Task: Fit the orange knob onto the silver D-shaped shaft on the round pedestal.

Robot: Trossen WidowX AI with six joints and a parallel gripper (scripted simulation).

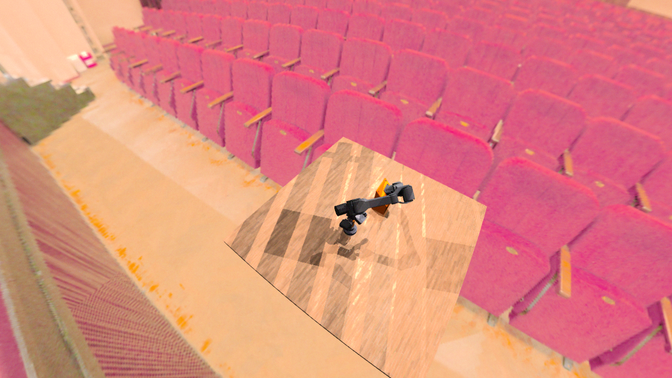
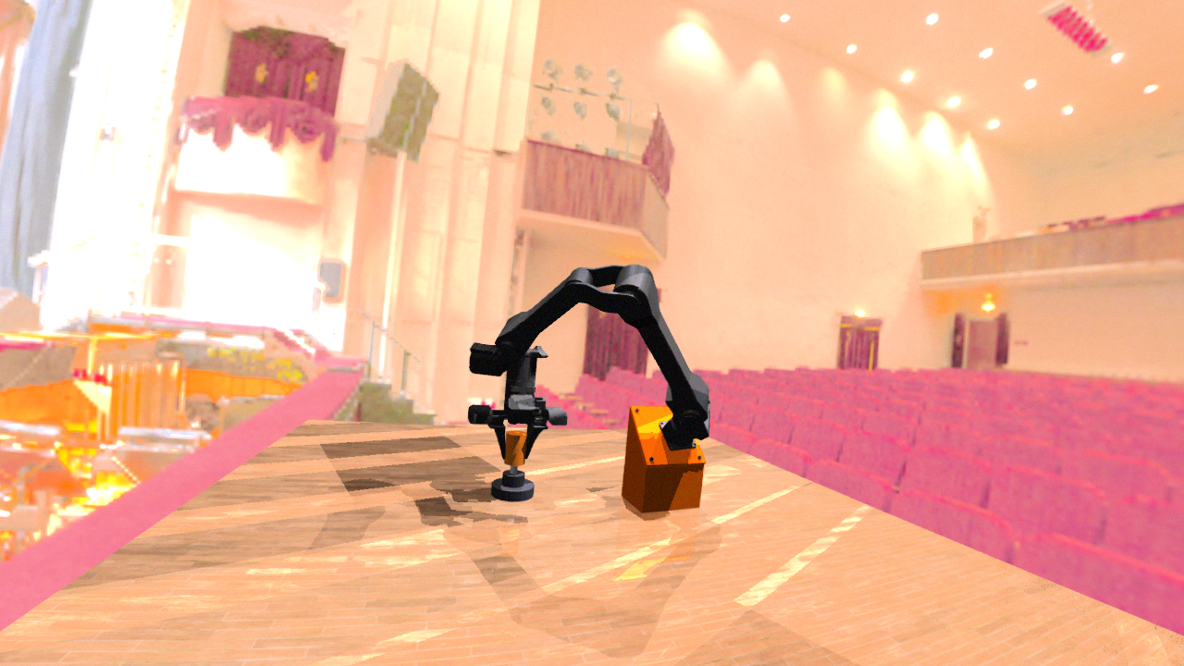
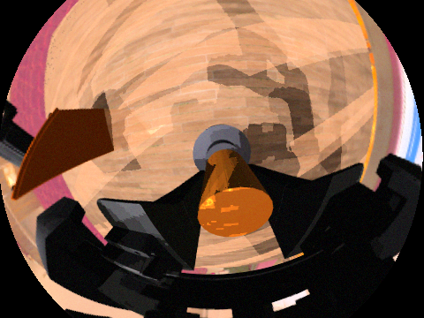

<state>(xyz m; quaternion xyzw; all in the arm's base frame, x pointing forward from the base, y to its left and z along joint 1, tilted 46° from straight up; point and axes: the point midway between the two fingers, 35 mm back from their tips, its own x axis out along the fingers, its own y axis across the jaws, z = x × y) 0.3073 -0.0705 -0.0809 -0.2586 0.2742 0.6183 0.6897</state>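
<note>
Currently mid-insertion, by my read. Black parallel fingers [image 2: 519, 444] were partly open, clamped on the tall orange cylindrical knob [image 2: 514, 448] [image 3: 235, 212], which stood about upright over the dark grey round pedestal [image 1: 349, 230] [image 2: 512, 489] [image 3: 203, 147] on the wood-look bench [image 1: 376, 310] [image 2: 372, 579] [image 3: 155, 79]. Done: grasp, carry, rough centring. A short piece of silver shaft [image 2: 512, 470] showed between knob and pedestal, so not seated. Couldn't tell whether the tip had entered the hole; underside and flat were hidden. Left: match flats, probably by small wrist turns under light pressure, push fully down, release. Pressing hard while misaligned could have tilted the knob or made it slip.
</note>
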